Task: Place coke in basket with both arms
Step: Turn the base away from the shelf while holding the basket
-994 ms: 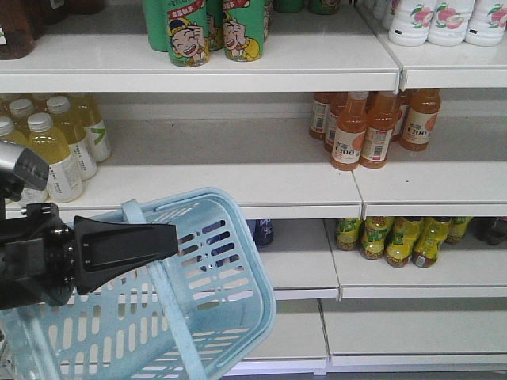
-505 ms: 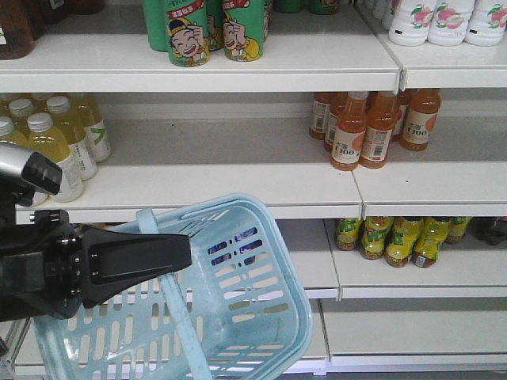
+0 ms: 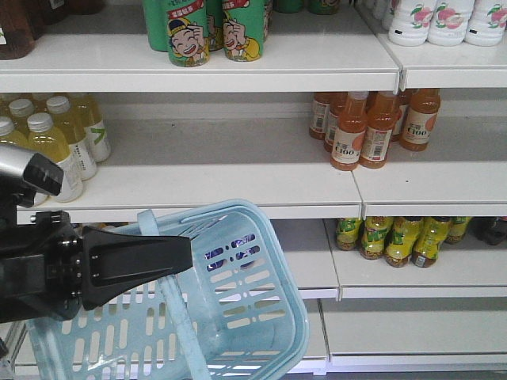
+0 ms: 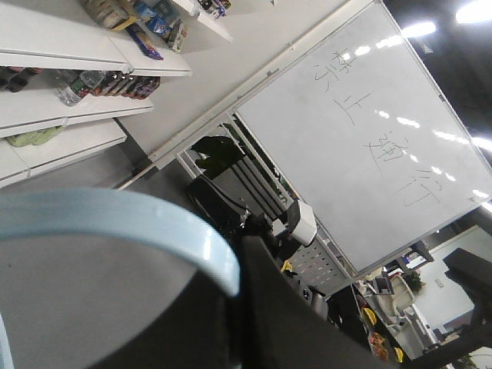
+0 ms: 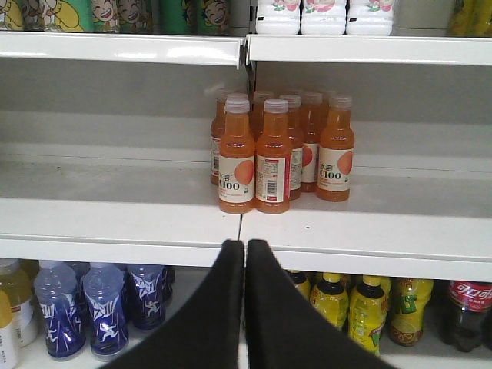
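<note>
Coke bottle [image 5: 466, 306]: right wrist view, we see it at far right edge, one level below orange bottles [image 5: 273, 157], beside yellow bottles [image 5: 367, 315]; right gripper [image 5: 244, 252] pinched closed, empty. Front view: left gripper [image 3: 184, 255] grasps tilted basket [image 3: 245, 317]. Left wrist view: handle [image 4: 131, 219] against finger.
</note>
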Controlling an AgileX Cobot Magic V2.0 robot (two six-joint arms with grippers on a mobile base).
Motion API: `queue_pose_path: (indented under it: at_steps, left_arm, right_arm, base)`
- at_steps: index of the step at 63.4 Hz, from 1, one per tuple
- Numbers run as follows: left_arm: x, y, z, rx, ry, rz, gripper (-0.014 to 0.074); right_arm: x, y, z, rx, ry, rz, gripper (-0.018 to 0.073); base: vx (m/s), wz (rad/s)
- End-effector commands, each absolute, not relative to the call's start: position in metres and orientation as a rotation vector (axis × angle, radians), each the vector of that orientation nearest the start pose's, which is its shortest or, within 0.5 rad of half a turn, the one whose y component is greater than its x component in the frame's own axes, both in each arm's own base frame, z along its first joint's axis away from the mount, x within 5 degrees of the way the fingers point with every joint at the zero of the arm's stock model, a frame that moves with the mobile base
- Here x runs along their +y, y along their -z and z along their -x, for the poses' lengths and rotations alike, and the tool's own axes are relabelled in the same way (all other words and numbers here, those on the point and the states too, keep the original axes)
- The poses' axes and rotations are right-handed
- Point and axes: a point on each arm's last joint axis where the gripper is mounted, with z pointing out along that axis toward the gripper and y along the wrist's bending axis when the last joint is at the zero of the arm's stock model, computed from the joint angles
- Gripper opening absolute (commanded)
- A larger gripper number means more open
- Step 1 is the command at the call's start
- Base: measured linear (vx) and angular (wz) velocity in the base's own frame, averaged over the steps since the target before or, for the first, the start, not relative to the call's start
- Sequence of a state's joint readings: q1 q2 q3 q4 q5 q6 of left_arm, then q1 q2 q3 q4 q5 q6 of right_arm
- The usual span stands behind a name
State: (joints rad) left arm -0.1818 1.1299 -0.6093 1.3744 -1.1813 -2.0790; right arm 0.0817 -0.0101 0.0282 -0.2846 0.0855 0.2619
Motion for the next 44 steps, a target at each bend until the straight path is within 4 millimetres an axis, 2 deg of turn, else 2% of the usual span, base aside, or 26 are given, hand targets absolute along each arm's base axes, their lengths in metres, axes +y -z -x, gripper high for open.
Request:
queue_pose_path:
  at_steps: [1,30,44]
  left_arm:
    - [-0.117,-0.3339,-0.1576,1.676,1.917,-0.426,-0.0007]
    - [-0.117,-0.3339,-0.1576,1.676,1.917,-0.426,-0.0007]
    - [-0.1169,-0.3341,-0.1574,1.675,1.917,-0.427,-0.0007]
  right_arm:
    - [0.004,-0.2003,-0.0556,1.506,-0.033,0.084,-0.0005]
    - [0.004,-0.2003,-0.0556,1.506,-0.033,0.084,-0.0005]
    - [0.004,-0.2003,-0.0556,1.506,-0.033,0.084,-0.0005]
  base:
    - [0.0,0.0]
    - [0.0,-0.02]
    - [-0.03,-0.18]
